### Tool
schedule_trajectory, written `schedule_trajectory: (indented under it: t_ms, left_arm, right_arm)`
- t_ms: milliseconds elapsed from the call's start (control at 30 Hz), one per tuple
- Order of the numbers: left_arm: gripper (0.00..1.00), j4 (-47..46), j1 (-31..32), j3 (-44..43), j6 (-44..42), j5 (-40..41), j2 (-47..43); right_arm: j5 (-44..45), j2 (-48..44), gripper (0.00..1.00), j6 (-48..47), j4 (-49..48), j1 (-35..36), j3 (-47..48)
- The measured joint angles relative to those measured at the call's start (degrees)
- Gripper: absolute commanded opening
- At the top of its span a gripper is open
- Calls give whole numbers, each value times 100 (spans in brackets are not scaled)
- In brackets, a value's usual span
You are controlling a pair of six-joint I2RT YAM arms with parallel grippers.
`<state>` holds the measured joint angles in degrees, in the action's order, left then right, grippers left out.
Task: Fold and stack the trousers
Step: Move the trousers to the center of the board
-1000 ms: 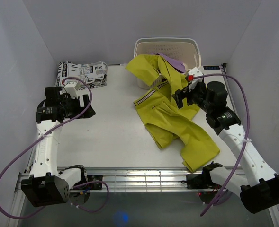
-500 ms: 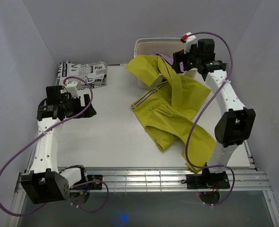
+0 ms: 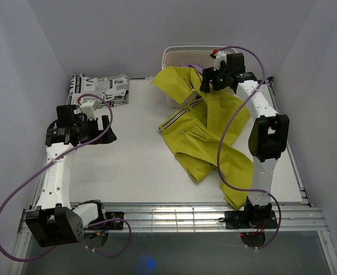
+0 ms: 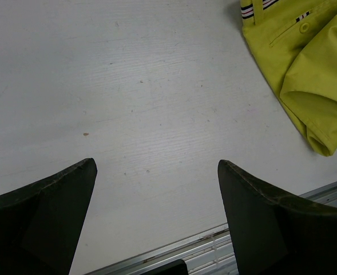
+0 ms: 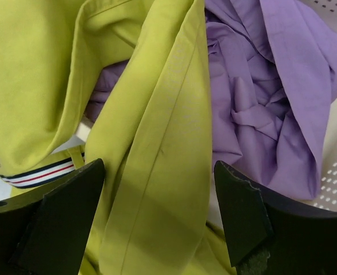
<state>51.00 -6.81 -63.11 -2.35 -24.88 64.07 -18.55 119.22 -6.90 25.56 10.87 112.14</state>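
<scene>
Right fingers [image 5: 242, 223] spread above trousers [image 5: 151, 143] leg; left fingers [image 4: 42, 223] spread over counter [image 4: 128, 86], trousers well apart. Purple garment [image 5: 260, 97] plain in right wrist view, barely from top

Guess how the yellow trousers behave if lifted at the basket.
Probably floppy: the trousers drape in soft folds over the basket. Long, so a leg would likely trail on the table. May drag the purple garment beneath.

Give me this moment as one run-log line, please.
left gripper: open, over table | right gripper: open, above trousers at basket | trousers: unfolded, draped from basket onto table
</scene>
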Motion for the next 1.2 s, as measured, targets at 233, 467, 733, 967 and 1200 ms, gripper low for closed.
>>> schedule_trajectory:
  t_ms: [233,467,733,967,1200]
  left_arm:
    - [98,2,0,0,-17,11,0]
    - [98,2,0,0,-11,35,33]
    - [98,0,0,-138,55,131,22]
    - [98,-50,0,-505,302,31,-4]
    - [98,-260,-2,-562,116,-525,-177]
  right_arm:
    - [-400,345,18,125,7,20,319]
    - [-531,245,8,216,79,-4,433]
    - [-1379,-1698,8,-9,92,131,0]
    - [-2282,-4057,8,-1104,201,1405,-1491]
    - [-2166,-4896,8,-1447,529,1967,-3375]
